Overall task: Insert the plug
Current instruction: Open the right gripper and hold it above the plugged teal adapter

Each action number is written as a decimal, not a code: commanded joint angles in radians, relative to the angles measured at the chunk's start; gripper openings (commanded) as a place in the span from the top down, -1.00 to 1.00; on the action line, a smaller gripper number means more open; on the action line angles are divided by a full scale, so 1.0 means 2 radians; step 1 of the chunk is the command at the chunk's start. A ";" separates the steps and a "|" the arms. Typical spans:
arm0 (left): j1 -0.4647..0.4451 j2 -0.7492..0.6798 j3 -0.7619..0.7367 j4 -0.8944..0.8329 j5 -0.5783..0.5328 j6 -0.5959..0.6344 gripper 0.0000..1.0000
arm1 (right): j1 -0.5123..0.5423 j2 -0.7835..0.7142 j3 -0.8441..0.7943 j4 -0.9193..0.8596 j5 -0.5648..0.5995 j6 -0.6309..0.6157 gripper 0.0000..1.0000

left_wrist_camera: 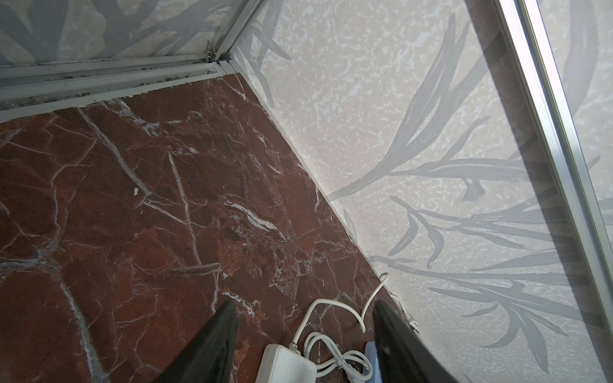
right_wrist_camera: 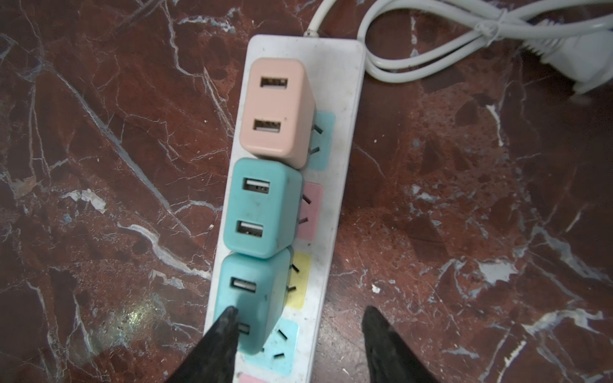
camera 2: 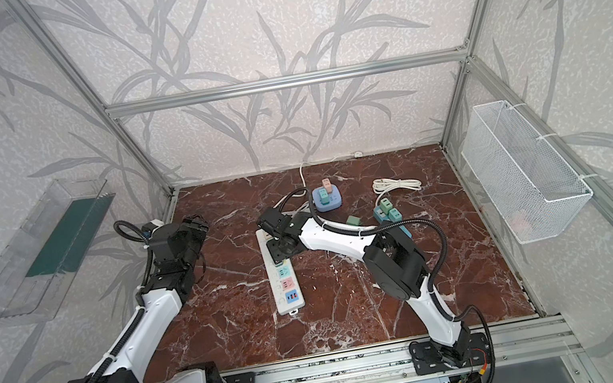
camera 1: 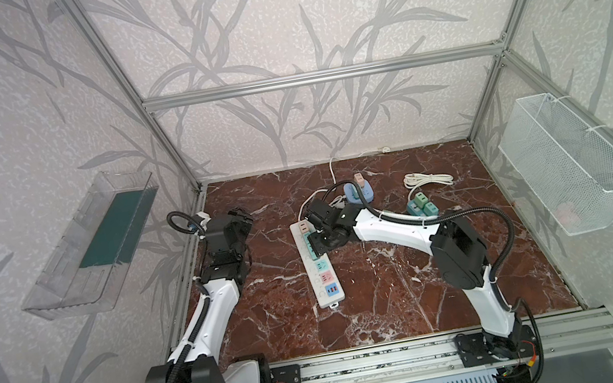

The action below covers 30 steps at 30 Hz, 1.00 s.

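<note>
Glossy marble-look tabletop [camera 1: 377, 294], plastic power strip [camera 1: 323, 279]

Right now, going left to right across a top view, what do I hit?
clear wall tray → left gripper → power strip → blue socket hub → coiled white cable → wire basket

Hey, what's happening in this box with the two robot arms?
The right gripper hangs open over a white power strip. Three plugs stand in it in a row: a pink plug, a middle teal plug and the nearest teal plug. The jaws hold none of them. The left gripper is open and empty, off near the side wall.
</note>
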 commanded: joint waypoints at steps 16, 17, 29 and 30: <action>0.004 0.002 0.004 0.021 0.016 0.001 -0.25 | -0.002 0.027 -0.080 0.000 0.021 0.016 -0.11; 0.004 0.002 0.004 0.021 0.019 0.000 -0.24 | -0.002 0.020 -0.076 0.000 0.016 0.014 -0.11; 0.002 0.011 0.012 0.053 0.084 0.000 -0.16 | -0.013 -0.005 -0.024 -0.024 0.007 -0.012 -0.19; 0.002 0.011 0.012 0.053 0.085 0.000 -0.16 | -0.013 -0.001 -0.021 -0.029 0.006 -0.012 -0.19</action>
